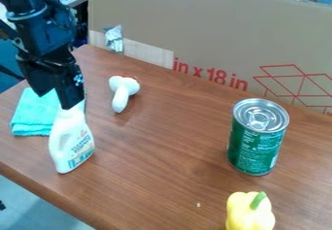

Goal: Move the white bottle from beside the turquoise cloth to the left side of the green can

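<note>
Bottle, smooth white plastic, slope-shouldered, at the gripper

Bright, even light — faint soft shadows on table — glints on can lid.

Green can on brown table — yellow pepper in front of can, cardboard behind — white mushroom-shaped object, teal cloth left of can.
</note>
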`<control>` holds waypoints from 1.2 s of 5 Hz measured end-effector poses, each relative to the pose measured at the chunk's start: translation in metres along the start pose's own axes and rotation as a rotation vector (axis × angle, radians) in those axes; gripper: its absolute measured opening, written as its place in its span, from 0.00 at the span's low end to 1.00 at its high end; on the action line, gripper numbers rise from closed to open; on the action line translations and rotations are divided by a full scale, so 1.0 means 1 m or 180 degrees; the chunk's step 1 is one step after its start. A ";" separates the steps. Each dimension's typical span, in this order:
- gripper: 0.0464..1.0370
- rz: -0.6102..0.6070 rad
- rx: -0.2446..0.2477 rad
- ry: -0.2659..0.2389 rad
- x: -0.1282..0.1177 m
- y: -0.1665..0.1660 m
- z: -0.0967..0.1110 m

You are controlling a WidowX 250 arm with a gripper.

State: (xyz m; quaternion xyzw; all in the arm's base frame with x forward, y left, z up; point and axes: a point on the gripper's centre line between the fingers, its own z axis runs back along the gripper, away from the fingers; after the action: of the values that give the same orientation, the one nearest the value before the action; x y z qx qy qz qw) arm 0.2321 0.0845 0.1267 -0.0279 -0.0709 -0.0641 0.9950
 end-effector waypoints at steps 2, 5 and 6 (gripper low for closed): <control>0.97 0.0205 -0.0086 0.0331 -0.007 0.009 -0.027; 0.43 0.0152 -0.0006 0.0313 0.001 0.001 -0.030; 0.37 0.0158 -0.0008 0.0289 0.001 -0.001 -0.028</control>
State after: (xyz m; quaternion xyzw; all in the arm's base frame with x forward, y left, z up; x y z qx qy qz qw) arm 0.2371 0.0818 0.0993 -0.0280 -0.0248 -0.0407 0.9985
